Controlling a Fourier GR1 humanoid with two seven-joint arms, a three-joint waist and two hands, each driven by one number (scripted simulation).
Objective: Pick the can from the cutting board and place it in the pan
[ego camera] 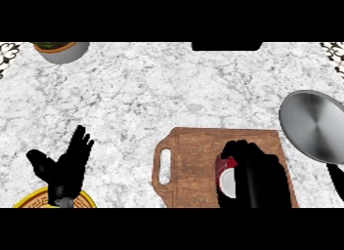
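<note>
A red can (226, 174) with a pale end lies on the brown wooden cutting board (196, 161) at the lower middle. My right hand (258, 173) covers the can from the right, fingers curled round it and hiding most of it. The grey round pan (318, 126) sits to the right of the board, its black handle (342, 185) running down toward the lower edge. My left hand (65, 166) rests open at the lower left, fingers up, far from the board.
A yellow patterned plate (38, 200) shows under my left wrist at the lower left edge. A grey pot with a plant (61, 51) stands at the back left. Patterned tiles (0, 58) border the marble counter's far corners.
</note>
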